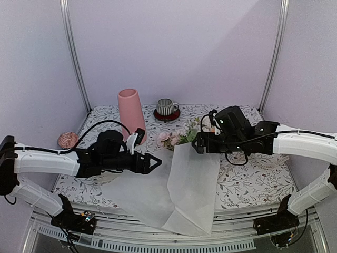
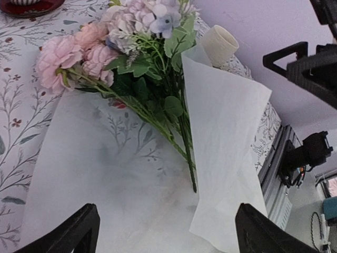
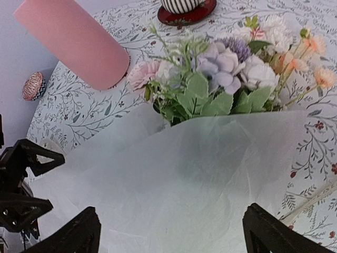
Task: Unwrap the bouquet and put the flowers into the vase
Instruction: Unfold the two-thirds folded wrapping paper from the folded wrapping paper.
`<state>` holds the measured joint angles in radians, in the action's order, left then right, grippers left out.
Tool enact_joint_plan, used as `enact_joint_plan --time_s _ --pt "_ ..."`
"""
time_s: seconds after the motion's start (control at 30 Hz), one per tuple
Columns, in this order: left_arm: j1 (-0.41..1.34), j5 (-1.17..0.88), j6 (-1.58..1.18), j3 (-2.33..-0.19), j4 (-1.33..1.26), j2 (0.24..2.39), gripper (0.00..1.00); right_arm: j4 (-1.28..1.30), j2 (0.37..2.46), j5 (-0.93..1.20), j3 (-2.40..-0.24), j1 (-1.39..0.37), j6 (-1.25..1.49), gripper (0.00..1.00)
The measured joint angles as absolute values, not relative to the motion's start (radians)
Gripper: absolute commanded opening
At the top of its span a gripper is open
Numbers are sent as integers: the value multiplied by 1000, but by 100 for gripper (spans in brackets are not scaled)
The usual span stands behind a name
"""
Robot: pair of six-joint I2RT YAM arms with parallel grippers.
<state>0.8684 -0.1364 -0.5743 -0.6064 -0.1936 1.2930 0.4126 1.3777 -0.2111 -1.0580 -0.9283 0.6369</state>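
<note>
The left gripper (image 1: 156, 162) had its jaws spread wide and nothing caught between them. In its own wrist view the two fingers (image 2: 71, 234) framed the bottom edge, and the wrapping paper (image 2: 105, 174) lay opened out under and ahead of the gap. The flowers (image 2: 134, 58) lay on that paper straight ahead of the left jaws. Their stem ends were nearest the gap, and the pink and lavender blooms were farthest off, reaching past the paper's far edge onto the patterned table (image 2: 16, 137). To the right of those jaws a flap of the paper stood folded up beside the stems.

The right gripper (image 1: 196, 143) faced the left one across the sheet, likewise released and gripping nothing. From its wrist, its fingers (image 3: 276, 234) stood well apart above the paper, whose raised edge hid the stems. The blooms and green leaves showed just beyond that edge, ahead of the jaws. Whether the fingertips touched the paper could not be told.

The vase (image 1: 131, 112) stood upright on the table off to the left of the left jaws, apart from the blooms. From the right jaws it lay ahead and to the left. The flowers were not yet in it. A striped mug (image 1: 166, 107) sat on a red saucer (image 1: 167, 116) farther back, beyond the blooms.
</note>
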Motion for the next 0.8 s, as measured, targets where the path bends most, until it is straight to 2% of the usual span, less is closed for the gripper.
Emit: enact_joint_plan --time_s 0.37,0.47,0.53,0.67,0.77,0.8 --pt "945 -150 -547 -759 -252 1487 81 464 1375 -280 -1085 -928 694 87" --pt "956 -152 -547 -769 -270 1523 74 464 1371 -280 -1085 -928 693 87" --pt "960 -154 -546 -772 -281 1545 64 463 1369 -279 -1085 -928 692 87" --pt "963 -162 -550 -773 -303 1571 36 449 1367 -274 -1071 -928 686 87" --pt "967 -181 -563 -778 -327 1586 6 442 1364 -273 -1059 -928 680 87" --pt "968 -190 -561 -781 -337 1592 0 441 1363 -273 -1056 -928 678 87"
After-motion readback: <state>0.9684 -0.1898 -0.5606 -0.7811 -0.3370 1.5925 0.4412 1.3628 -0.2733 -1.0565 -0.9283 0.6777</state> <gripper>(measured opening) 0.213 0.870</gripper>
